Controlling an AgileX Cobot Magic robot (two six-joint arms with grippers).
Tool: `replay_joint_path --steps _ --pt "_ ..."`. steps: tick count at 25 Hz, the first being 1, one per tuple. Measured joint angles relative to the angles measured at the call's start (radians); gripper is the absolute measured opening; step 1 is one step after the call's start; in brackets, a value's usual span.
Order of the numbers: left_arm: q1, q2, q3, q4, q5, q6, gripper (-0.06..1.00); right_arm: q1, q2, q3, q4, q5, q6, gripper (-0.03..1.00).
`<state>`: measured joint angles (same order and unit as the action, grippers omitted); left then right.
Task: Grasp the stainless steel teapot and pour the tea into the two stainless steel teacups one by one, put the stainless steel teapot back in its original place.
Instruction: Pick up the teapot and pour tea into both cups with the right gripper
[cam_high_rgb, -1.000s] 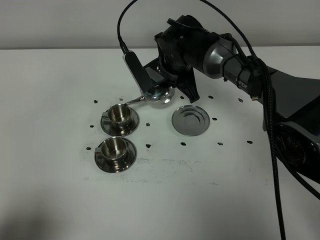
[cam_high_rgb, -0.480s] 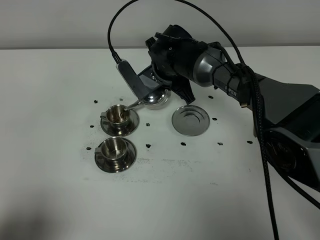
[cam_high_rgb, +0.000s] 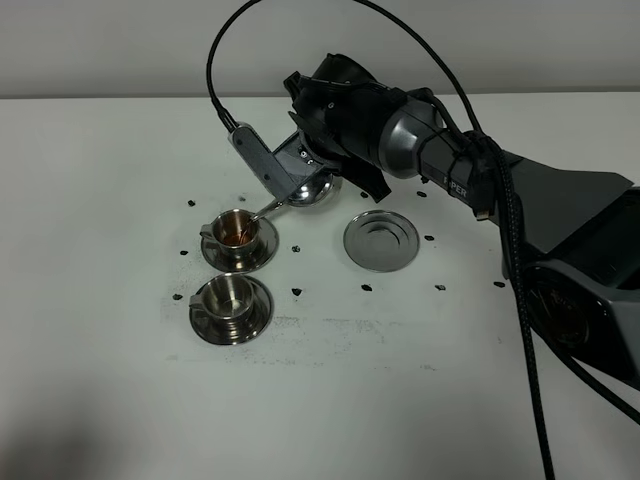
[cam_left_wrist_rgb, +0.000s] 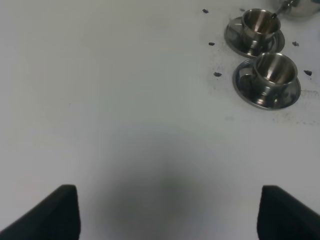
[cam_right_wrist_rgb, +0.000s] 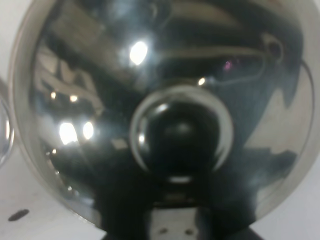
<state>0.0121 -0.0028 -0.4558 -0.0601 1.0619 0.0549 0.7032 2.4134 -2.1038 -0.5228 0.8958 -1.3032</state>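
Overhead view: right gripper (cam_high_rgb: 330, 165), upper centre, clamped on tilted stainless steel teapot (cam_high_rgb: 312, 190). Spout over far teacup (cam_high_rgb: 237, 232), which holds reddish tea (cam_high_rgb: 236, 236). Near teacup (cam_high_rgb: 230, 297) just below it. Round tray (cam_high_rgb: 380, 241) right of cups.

Left wrist view: left gripper (cam_left_wrist_rgb: 167, 212) spread wide at lower edge, above white table (cam_left_wrist_rgb: 125, 100). Both teacups upper right.

Right wrist view: teapot's knobbed lid (cam_right_wrist_rgb: 180, 132) fills frame; grip itself hidden.

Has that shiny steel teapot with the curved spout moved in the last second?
Yes. The teapot has slid slightly left, away from the flat round steel tray and toward the farther steel teacup.
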Motion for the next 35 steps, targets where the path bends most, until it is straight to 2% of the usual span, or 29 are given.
replay_joint_path --steps 35 --pt "0.0 0.0 0.0 0.0 0.0 0.0 0.69 0.033 -0.023 0.0 -0.091 -0.023 0.036 0.17"
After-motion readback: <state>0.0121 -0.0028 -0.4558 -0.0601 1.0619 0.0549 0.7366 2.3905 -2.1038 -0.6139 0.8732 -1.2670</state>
